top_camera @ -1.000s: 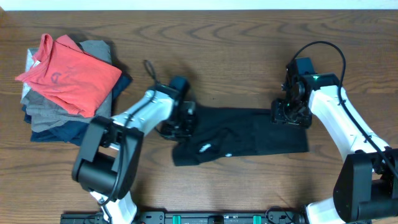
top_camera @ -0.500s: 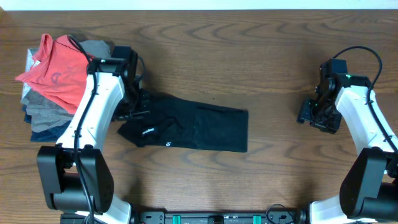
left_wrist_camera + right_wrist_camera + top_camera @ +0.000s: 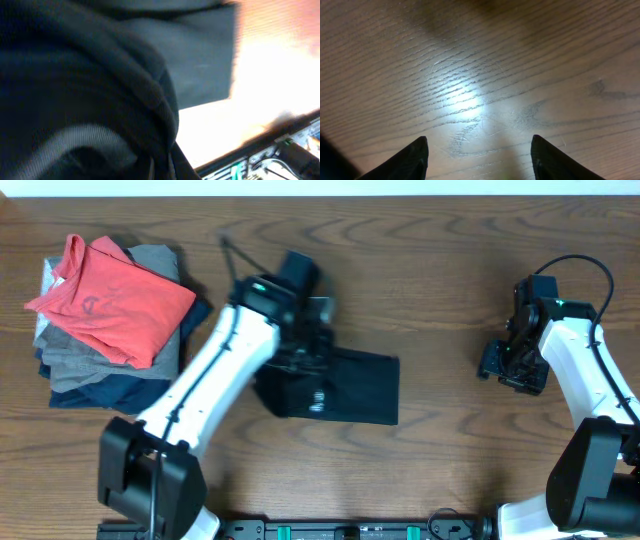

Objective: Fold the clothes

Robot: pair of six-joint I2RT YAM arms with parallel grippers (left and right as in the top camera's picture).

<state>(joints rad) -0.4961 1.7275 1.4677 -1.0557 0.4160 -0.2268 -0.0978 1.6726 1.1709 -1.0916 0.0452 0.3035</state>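
Bunching seen in black shirt (image 3: 360,385), clamped by left hand (image 3: 303,352); right hand (image 3: 479,156) wide, empty at 3 o'clock — crooked fold risked if released so.

A dark wood-grain table (image 3: 430,260) fills the view, bright glare (image 3: 465,102) on its surface, two dark fingertips at the bottom edge.

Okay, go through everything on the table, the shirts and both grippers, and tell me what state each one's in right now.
left gripper, buried in black fabric; shut.
right gripper, open, empty, over bare wood.
black shirt, partly folded, left end bunched at the left gripper.
grey and navy garments, folded, stacked.
coral-red shirt, folded, lying on top of that stack.
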